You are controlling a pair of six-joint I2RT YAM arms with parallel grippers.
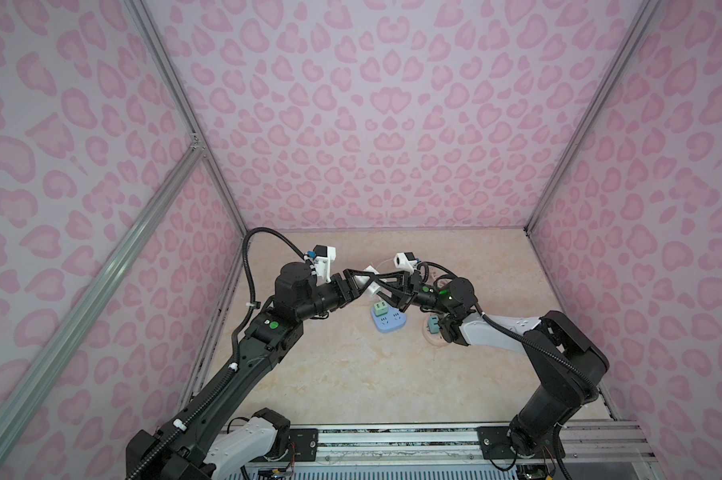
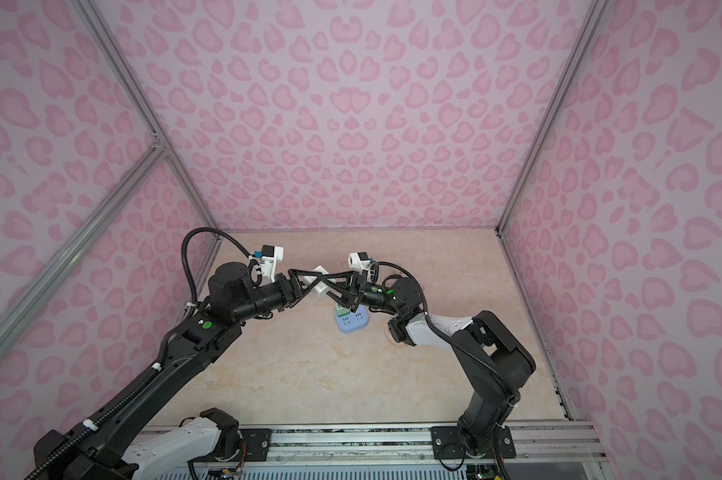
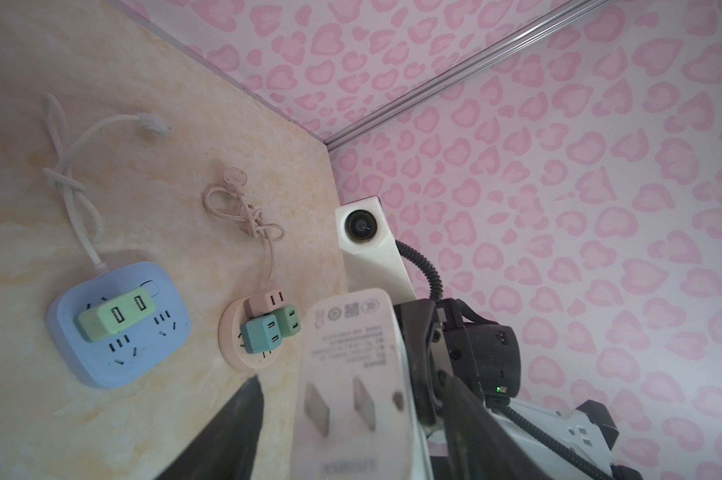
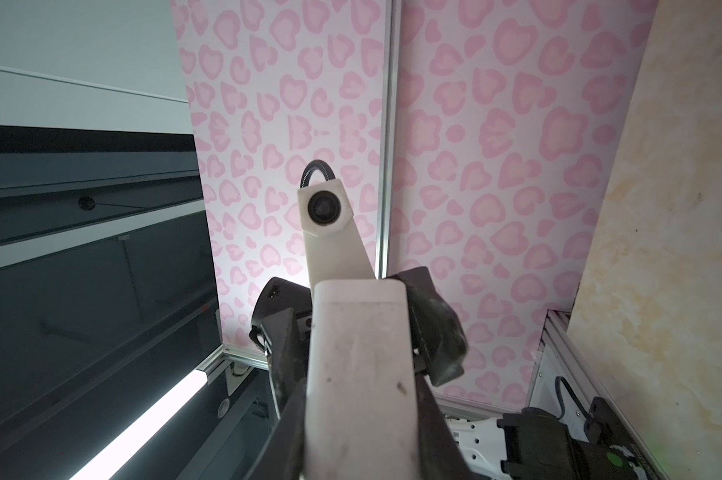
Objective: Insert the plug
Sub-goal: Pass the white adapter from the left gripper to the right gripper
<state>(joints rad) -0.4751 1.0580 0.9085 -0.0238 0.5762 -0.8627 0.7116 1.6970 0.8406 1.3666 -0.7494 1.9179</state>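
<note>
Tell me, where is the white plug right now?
The white plug is up in the air near the middle of both top views, pinched in the jaws of the right gripper, close to the blue power strip lying below it.

From up top the plug (image 1: 374, 289) is barely there: white slivers poking out between the left claw (image 1: 371, 281) and right claw (image 1: 377, 285), and I can't tell which fingers touch it. The right arm's wrist covers much of the round pink socket (image 1: 432, 340). The blue power strip (image 1: 386, 325) loses its far edge under the claws. In the left wrist view the plug is a blur, label unreadable, one end cut by the frame. The right wrist view shows only its plain back, prongs hidden.
</note>
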